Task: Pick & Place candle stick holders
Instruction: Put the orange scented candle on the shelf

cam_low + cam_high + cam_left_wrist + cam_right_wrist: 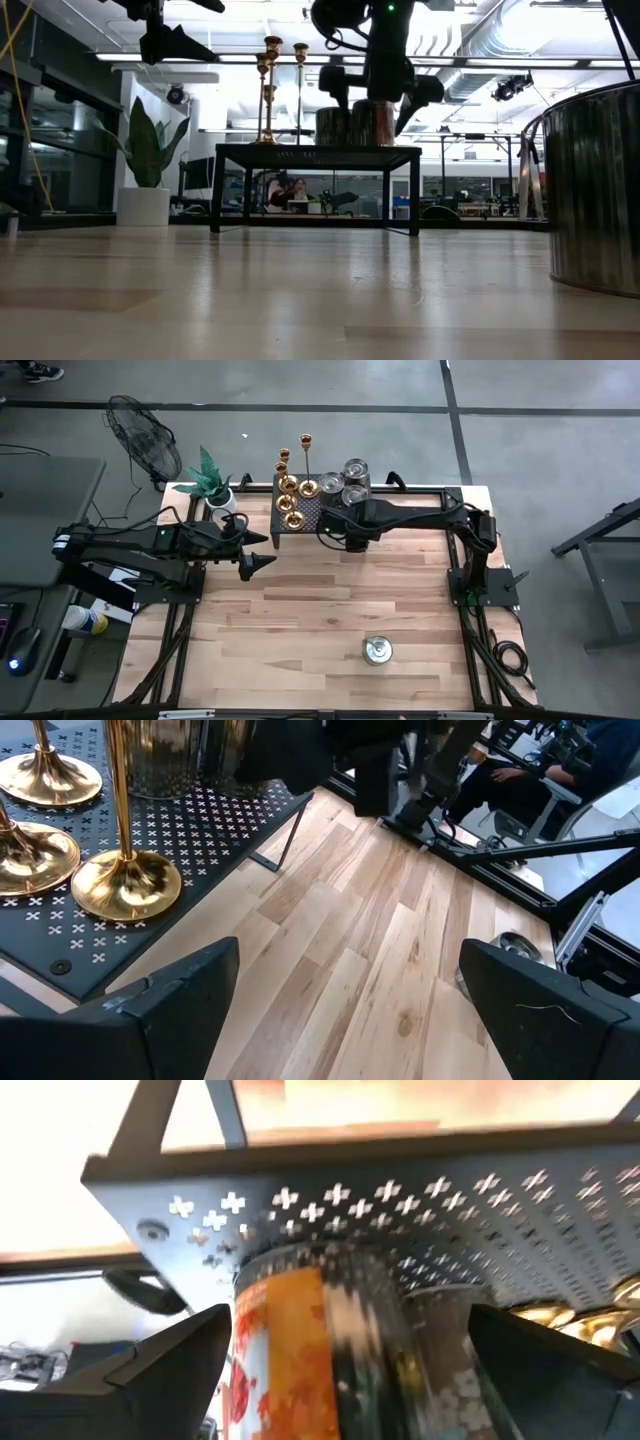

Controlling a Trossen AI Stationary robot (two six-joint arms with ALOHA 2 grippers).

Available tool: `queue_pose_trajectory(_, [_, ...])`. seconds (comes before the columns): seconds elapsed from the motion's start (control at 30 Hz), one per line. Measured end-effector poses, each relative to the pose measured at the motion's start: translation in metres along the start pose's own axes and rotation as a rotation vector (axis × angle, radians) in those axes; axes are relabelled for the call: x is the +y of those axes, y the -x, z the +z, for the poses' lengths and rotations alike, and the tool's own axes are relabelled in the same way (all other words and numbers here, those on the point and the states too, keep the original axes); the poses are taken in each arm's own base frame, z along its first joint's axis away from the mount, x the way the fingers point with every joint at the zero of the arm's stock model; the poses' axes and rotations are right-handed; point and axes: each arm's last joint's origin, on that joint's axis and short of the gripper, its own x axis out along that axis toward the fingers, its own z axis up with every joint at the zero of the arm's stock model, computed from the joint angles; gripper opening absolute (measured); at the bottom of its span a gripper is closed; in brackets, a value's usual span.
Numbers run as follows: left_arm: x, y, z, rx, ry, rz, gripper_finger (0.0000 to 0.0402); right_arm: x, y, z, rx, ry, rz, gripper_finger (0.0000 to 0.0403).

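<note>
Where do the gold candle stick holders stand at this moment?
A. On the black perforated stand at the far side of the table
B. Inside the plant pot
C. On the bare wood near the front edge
A: the high view shows the candle stick holders grouped on the black perforated stand, with none on the wooden table.

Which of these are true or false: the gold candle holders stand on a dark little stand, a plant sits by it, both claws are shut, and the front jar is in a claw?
1. The candle holders stand on the dark stand. True.
2. A plant sits beside that stand. True.
3. Both claws are shut. False: the left gripper and right gripper are open.
4. The metal jar is held. False: it stands alone on the table.
</note>
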Motion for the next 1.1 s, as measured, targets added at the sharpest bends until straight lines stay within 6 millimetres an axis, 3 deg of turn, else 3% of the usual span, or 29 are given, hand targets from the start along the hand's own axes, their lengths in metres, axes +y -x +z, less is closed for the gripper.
queue_pose_trajectory(0.23, [0.0,0.0,0.0,0.0,0.0,0.0,0.0374,0.0,0.009,0.013,-0.047,0.003,-0.002,0.04])
queue_pose_trajectory(0.5, [0.0,0.0,0.0,0.0,0.0,0.0,0.0374,-0.001,0.019,0.026,-0.083,-0.154,-0.016,0.04])
queue_pose_trajectory(0.93, [0.0,0.0,0.0,0.0,0.0,0.0,0.0374,0.003,0.021,0.026,0.039,-0.717,0.012,0.0399])
queue_pose_trajectory(1.1, [0.0,0.0,0.0,0.0,0.0,0.0,0.0374,0.006,0.027,0.036,-0.041,-0.869,0.068,0.0399])
